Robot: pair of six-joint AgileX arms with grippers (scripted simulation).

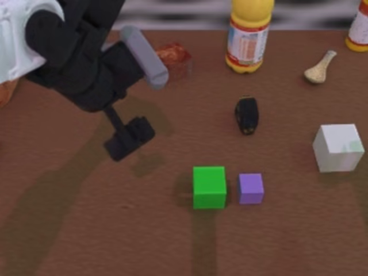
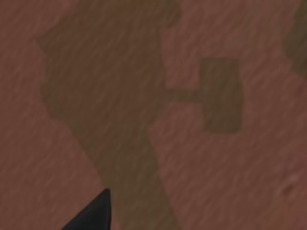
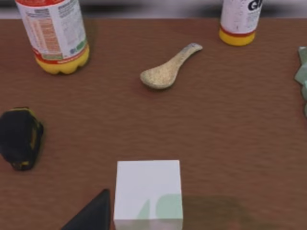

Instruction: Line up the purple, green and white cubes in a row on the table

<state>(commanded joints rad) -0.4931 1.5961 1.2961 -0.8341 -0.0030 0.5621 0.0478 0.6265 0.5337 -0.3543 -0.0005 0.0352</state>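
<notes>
Three matte, sharp-edged cubes on the table (image 1: 86, 230), a reddish-brown surface with fine wood-like grain. Green cube (image 1: 209, 187): bright, mid-sized, right of the left gripper (image 1: 129, 138) and towards the top view's lower edge. Purple cube (image 1: 251, 188): small, pale, just beside the green one on the side away from that gripper, a narrow gap between them, front edges roughly level. White cube (image 1: 338, 148): largest, a faint greenish patch on one face, far to the right of the left gripper, well apart from the other two and nearer the table's right edge.

Left gripper dark, hanging over bare tabletop with its shadow below; released or clenched, cannot tell. Nothing but grain and shadow under its wrist camera.

Right gripper (image 3: 91, 215) out of the top view, its wrist camera looking towards the white cube (image 3: 148, 194); only a dark tip showing there, so grip state cannot be told.

Beyond the left gripper, a reddish translucent block (image 1: 172, 57). Farther right, a glossy yellow bottle (image 1: 248, 34), a black rounded object (image 1: 246, 115), a speckled beige spoon (image 1: 319, 68) and a second bottle (image 1: 359, 29).
</notes>
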